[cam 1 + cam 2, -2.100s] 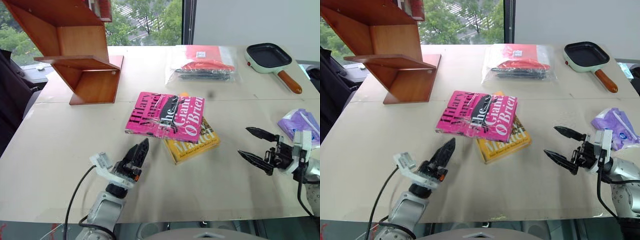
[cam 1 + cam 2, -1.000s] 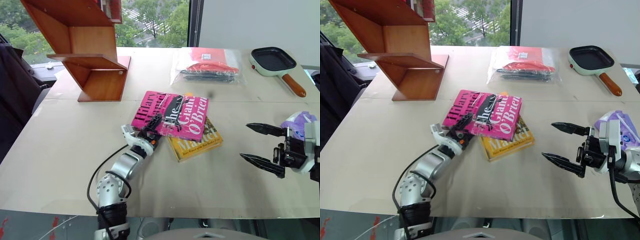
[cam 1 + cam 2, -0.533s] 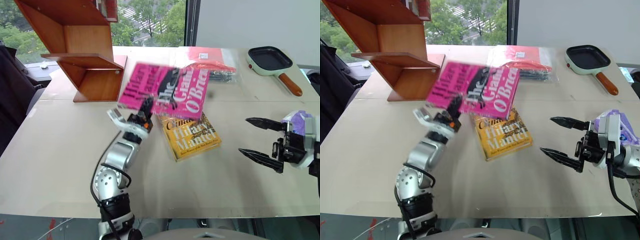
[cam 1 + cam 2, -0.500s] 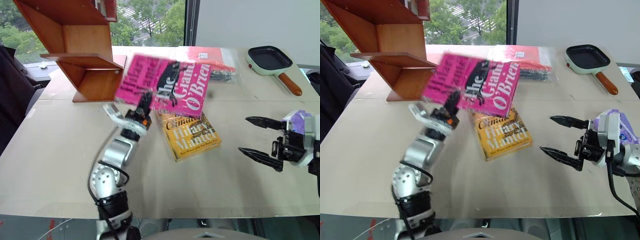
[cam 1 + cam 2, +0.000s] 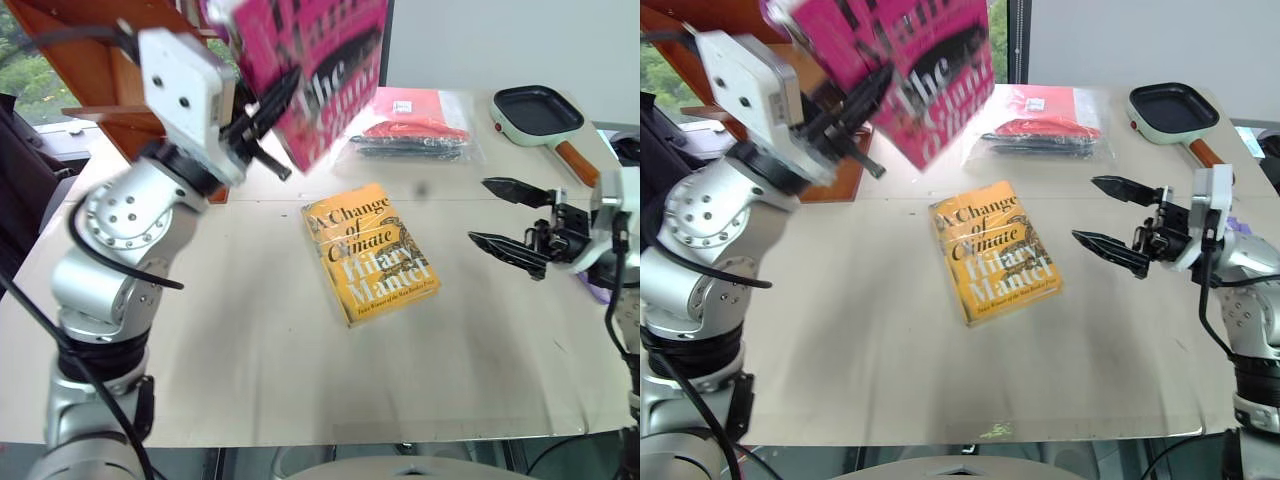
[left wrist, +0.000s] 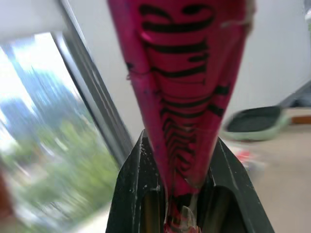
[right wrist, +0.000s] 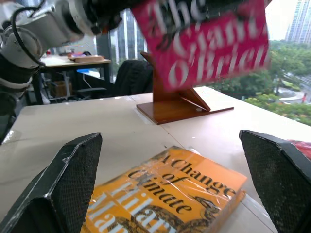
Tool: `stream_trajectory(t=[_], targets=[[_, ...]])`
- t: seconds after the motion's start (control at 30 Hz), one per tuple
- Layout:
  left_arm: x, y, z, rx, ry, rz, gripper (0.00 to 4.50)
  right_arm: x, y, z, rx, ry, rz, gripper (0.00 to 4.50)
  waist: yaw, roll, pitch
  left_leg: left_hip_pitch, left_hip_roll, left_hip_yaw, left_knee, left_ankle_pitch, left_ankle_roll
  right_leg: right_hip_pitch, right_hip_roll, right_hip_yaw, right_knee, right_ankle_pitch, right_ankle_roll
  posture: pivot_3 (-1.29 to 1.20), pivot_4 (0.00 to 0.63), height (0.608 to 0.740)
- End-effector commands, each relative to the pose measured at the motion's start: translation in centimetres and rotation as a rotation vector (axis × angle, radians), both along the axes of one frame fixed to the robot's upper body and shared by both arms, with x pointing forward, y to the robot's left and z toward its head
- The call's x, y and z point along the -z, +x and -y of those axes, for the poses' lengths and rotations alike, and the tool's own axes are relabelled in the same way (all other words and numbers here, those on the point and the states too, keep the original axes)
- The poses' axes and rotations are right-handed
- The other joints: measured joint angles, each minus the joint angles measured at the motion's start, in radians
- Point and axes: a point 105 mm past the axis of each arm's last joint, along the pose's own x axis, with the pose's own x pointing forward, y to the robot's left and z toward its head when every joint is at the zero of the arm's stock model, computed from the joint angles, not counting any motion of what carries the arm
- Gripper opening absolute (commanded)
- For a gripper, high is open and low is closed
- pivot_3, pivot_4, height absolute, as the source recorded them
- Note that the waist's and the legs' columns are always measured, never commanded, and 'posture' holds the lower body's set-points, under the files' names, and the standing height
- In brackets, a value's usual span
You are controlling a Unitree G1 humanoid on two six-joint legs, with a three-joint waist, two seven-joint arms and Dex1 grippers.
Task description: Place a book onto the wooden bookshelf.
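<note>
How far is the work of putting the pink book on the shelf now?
Done: the left gripper has the pink book clamped and lifted off the table, above the yellow book. In hand: carrying it. Left: setting it on the wooden bookshelf. The right gripper hangs open.

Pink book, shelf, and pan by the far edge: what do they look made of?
Pink book: paper cover, seemingly wrapped in clear glossy film; crinkled film shows at its edge in the left wrist view. Shelf: reddish-brown wood or veneer, smooth satin finish. Pan: dark, probably nonstick inside, pale green outside, handle looks wooden.
</note>
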Motion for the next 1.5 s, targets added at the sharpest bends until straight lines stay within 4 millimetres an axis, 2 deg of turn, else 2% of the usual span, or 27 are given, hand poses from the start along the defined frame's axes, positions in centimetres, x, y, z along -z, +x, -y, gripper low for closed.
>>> stream_trajectory(t=[0.03, 0.1, 0.27, 0.33, 0.53, 0.77, 0.97, 1.07, 1.2, 1.5], targets=[[-3.2, -2.0, -1.7, -0.401, 0.411, 0.497, 0.17, -1.5, 0.4, -0.2, -0.023, 0.037, 0.056, 4.5, -0.009, 0.001, 0.003, -0.002, 0.0, 0.0, 0.0, 0.0, 0.0, -0.003, 0.001, 0.001, 0.001, 0.0, 0.0, 0.0, 0.15, 0.74], [-2.8, -1.9, -2.8, -0.528, 0.569, 0.57, 0.17, -1.9, 0.5, -0.4, -0.039, 0.06, 0.065, 4.5, -0.014, 0.002, 0.003, -0.002, -0.001, 0.002, -0.002, 0.0, 0.0, -0.006, 0.0, 0.004, 0.001, 0.0, 0.0, 0.0, 0.15, 0.74], [-1.4, -1.4, -4.8, -0.653, 0.71, 0.544, 0.17, -2.9, 0.7, -0.3, -0.072, 0.122, 0.071, 4.5, -0.003, 0.002, 0.004, -0.004, 0.0, -0.001, -0.002, 0.0, 0.0, -0.007, 0.0, 0.002, 0.001, 0.0, 0.0, 0.0, 0.15, 0.74], [-0.9, -1.3, -5.5, -0.692, 0.725, 0.529, 0.17, -3.4, 0.7, -0.3, -0.083, 0.155, 0.065, 4.5, -0.002, 0.002, 0.004, -0.005, 0.0, -0.001, -0.001, 0.0, 0.0, -0.007, 0.0, 0.001, 0.002, 0.0, 0.0, 0.0, 0.15, 0.74], [3.0, -0.4, -7.8, -0.755, 0.723, 0.388, 0.17, -4.1, 0.7, -0.4, -0.095, 0.192, 0.064, 4.5, -0.001, 0.002, 0.004, -0.004, 0.0, -0.001, 0.0, 0.0, 0.0, -0.008, -0.001, 0.001, 0.006, 0.0, 0.0, 0.0, 0.15, 0.74], [4.6, -0.1, -9.0, -0.801, 0.716, 0.315, 0.17, -4.5, 0.8, -0.8, -0.088, 0.23, 0.063, 4.5, -0.002, 0.002, 0.004, -0.004, 0.0, -0.002, 0.0, 0.0, 0.0, -0.008, -0.003, 0.002, 0.008, 0.0, 0.0, 0.0, 0.15, 0.74], [4.4, 1.2, -11.5, -0.886, 0.716, 0.221, 0.17, -3.9, 0.9, -0.8, -0.089, 0.226, 0.053, 4.5, -0.002, 0.002, 0.004, -0.005, 0.0, -0.001, 0.0, 0.0, 0.0, -0.009, -0.003, 0.002, 0.008, 0.0, 0.0, 0.0, 0.15, 0.74], [4.7, 2.6, -12.6, -0.904, 0.711, 0.134, 0.17, -3.9, 0.9, -1.0, -0.091, 0.226, 0.055, 4.5, -0.001, 0.002, 0.004, -0.005, 0.0, -0.001, 0.0, 0.0, 0.0, -0.009, -0.002, 0.002, 0.009, 0.0, 0.0, 0.0, 0.15, 0.74], [3.4, 4.5, -14.1, -0.925, 0.732, 0.031, 0.17, -4.1, 0.8, -1.3, -0.087, 0.228, 0.064, 4.5, -0.002, 0.002, 0.004, -0.005, -0.001, -0.002, 0.001, 0.0, 0.0, -0.009, -0.001, 0.001, 0.009, 0.0, 0.0, 0.0, 0.15, 0.74], [1.7, 4.3, -19.4, -0.996, 0.848, -0.309, 0.17, -4.2, 0.9, -1.5, -0.076, 0.223, 0.072, 4.5, -0.031, 0.001, 0.003, -0.008, -0.001, 0.0, 0.0, 0.0, 0.0, -0.014, -0.001, 0.002, 0.009, 0.0, 0.0, 0.0, 0.15, 0.74]])
